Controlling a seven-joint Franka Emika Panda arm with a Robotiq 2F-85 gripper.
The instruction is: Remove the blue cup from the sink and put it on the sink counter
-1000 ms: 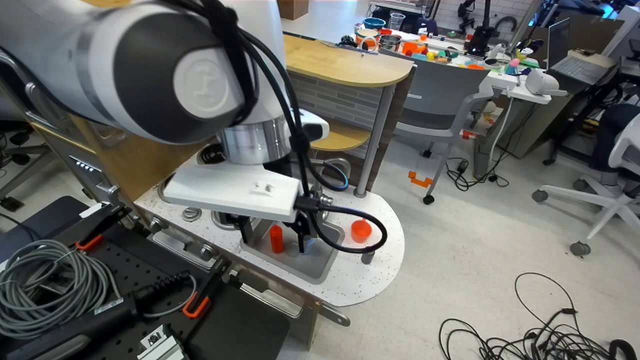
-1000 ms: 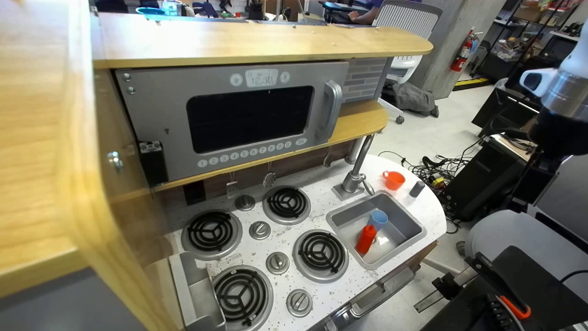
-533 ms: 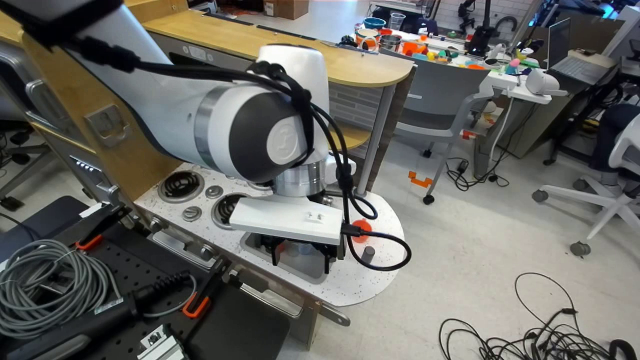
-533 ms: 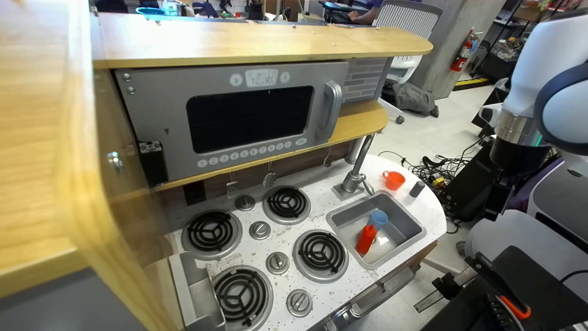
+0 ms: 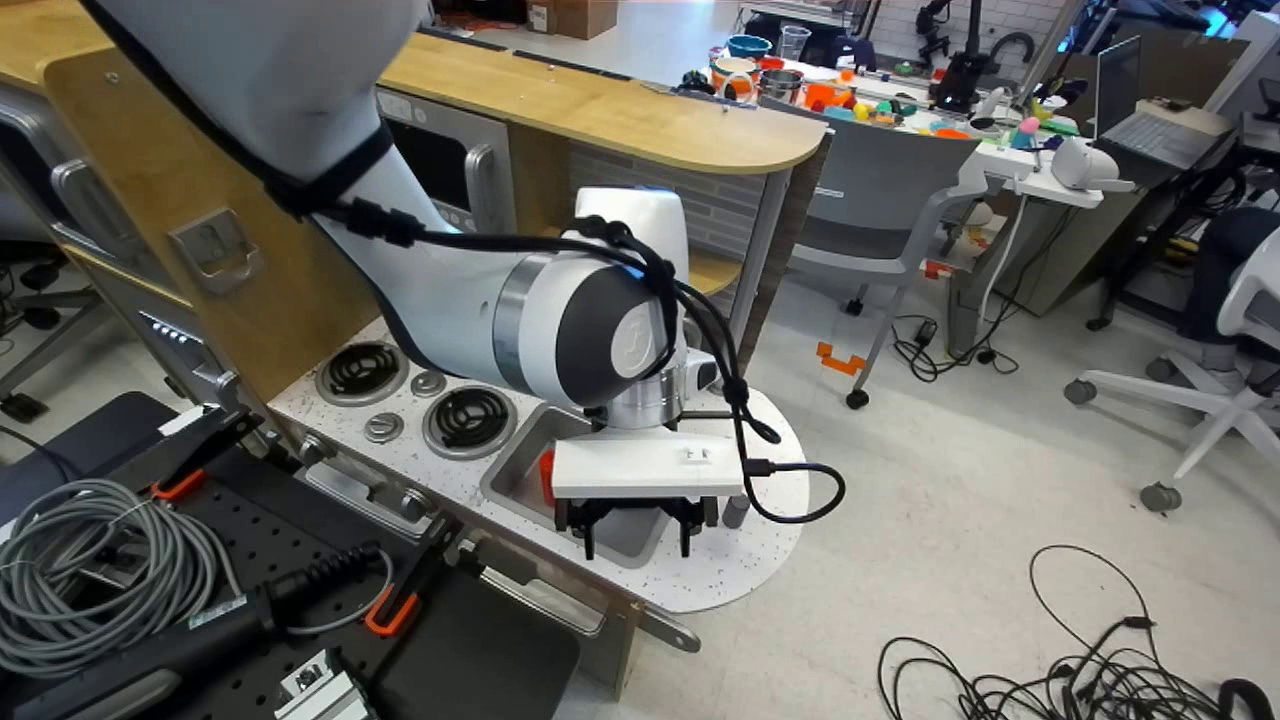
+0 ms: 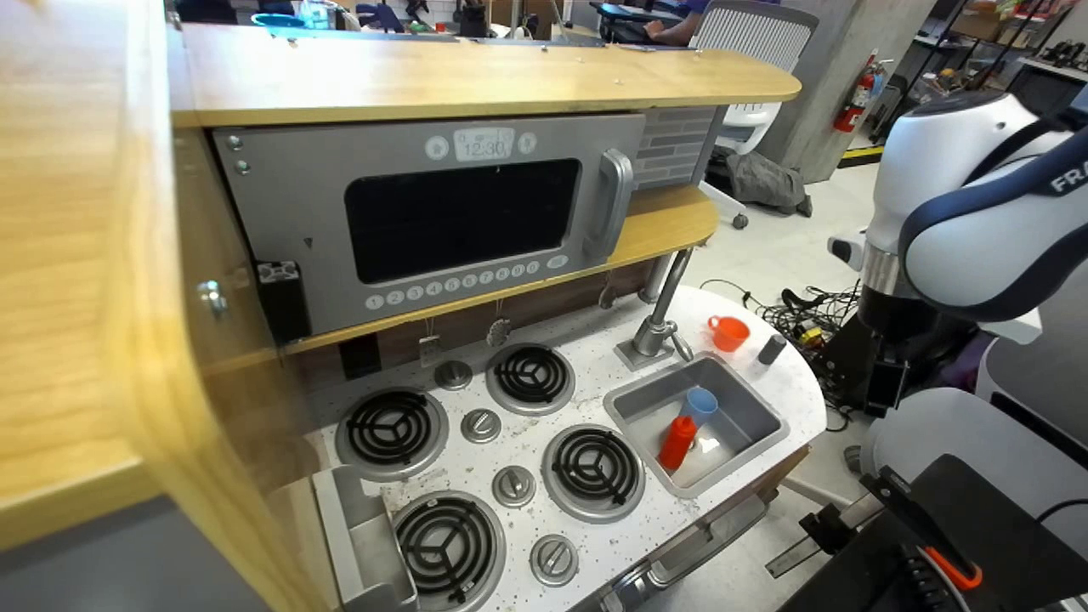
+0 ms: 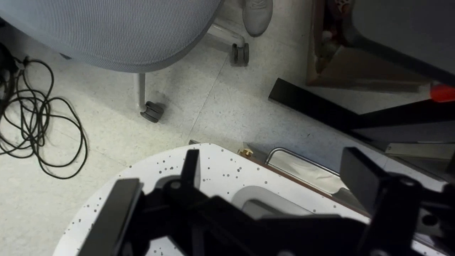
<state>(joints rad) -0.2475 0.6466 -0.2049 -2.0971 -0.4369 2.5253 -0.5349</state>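
Plainly, you are not gripping anything: the hand (image 5: 637, 540) is hanging with its two fingers (image 7: 359, 174) well apart. In an exterior view the blue cup (image 6: 701, 401) is sitting inside the sink (image 6: 733, 432), mouth facing up, and is lying well to the left of the hand, seemingly not beneath it. The red bottle (image 6: 677, 444) is partly covering it from that angle, so you are not seeing whether the two are touching or whether the cup is leaning. The wrist view is bearing out the offset: it is taking in the floor (image 7: 256, 121), the rounded end of the bench (image 7: 227, 167) and only a corner of the sink, with no cup showing. Likely, then, your coming move is turning on that sideways gap; you are needing to carry the hand across over the sink before lowering, and the bottle is posing the main risk of a knock. For setting down, the stretch of bench bearing the red cup (image 6: 729, 334) and the grey cylinder (image 6: 772, 349) is looking like the natural target, though both are taking up some room.
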